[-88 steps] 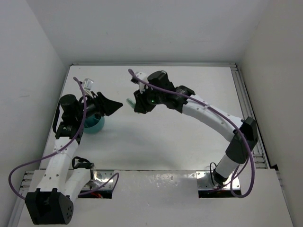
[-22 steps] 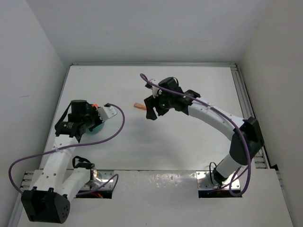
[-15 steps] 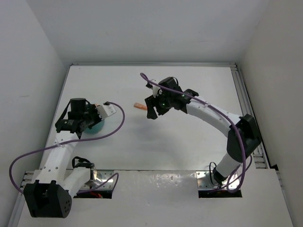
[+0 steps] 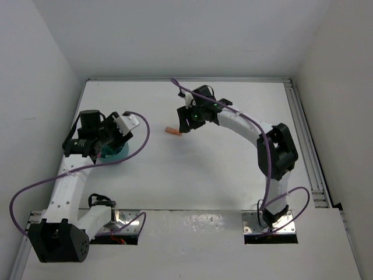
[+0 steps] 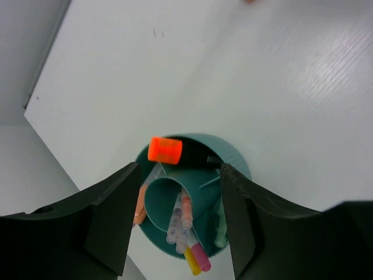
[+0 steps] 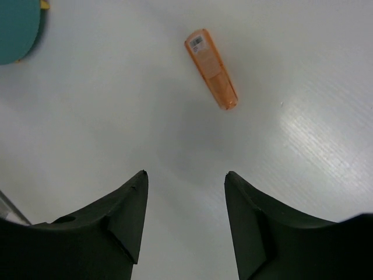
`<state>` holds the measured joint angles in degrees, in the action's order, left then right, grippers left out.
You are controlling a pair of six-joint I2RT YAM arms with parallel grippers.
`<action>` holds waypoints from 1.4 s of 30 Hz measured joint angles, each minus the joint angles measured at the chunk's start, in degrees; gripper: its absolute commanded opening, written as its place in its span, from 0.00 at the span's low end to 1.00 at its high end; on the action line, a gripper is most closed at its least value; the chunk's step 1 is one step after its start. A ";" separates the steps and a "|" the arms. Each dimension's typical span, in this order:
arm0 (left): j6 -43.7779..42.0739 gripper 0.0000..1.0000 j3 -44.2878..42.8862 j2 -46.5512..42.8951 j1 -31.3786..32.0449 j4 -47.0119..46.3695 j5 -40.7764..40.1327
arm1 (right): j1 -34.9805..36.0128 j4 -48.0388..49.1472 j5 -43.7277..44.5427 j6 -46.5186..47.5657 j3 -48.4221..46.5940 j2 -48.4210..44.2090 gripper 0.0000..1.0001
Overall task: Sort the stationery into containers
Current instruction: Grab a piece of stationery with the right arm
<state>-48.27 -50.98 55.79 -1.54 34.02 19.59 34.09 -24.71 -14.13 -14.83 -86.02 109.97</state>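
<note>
The left gripper (image 5: 179,172) hangs tilted over the teal bowl (image 5: 233,166), fingers spread and touching nothing. Below the gap, in the far side of the bowl's outer ring, an orange-capped marker (image 5: 165,150) lies tilted, its dark body running toward the right finger. The round inner cup (image 5: 157,201) under the fingertips holds several pens on end, among them a thin orange pen (image 5: 185,211), a pink pen and a yellow pen (image 5: 196,261). The pale ones beside them are too blurred to count. A peach pen (image 5: 140,210) seems to sit in the ring by the left finger.

The right gripper (image 6: 185,175) is also spread and empty, above the white table (image 6: 116,116). A stubby orange highlighter (image 6: 211,69) lies flat just ahead of its fingertips, slightly toward the right finger.
</note>
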 measured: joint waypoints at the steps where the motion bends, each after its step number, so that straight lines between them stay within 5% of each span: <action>1: 1.25 0.63 -1.14 0.00 0.02 0.24 1.36 | -0.17 0.07 0.07 0.33 -1.36 1.55 0.52; 8: 9.92 0.66 -5.62 -1.40 1.97 0.17 9.27 | -0.46 0.96 0.00 1.57 -8.04 10.86 0.51; 14: 16.20 0.67 -5.62 -2.45 2.38 -0.31 13.57 | -0.42 2.38 -0.04 1.49 -10.36 16.55 0.63; 31: 20.50 0.68 -4.90 -3.58 2.64 -1.81 14.80 | 5.07 2.82 7.52 6.21 -23.47 27.82 0.63; 38: 20.26 0.68 -4.83 -3.98 2.64 -2.14 13.55 | 6.32 1.66 11.87 10.08 -25.44 30.08 0.51; 42: 20.24 0.67 -4.76 -4.17 2.64 -2.62 13.14 | 6.16 1.36 13.20 10.88 -26.10 30.58 0.33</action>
<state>-28.03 -55.75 51.62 1.10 31.40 32.73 40.25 -23.35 -0.93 -3.95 -112.12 140.55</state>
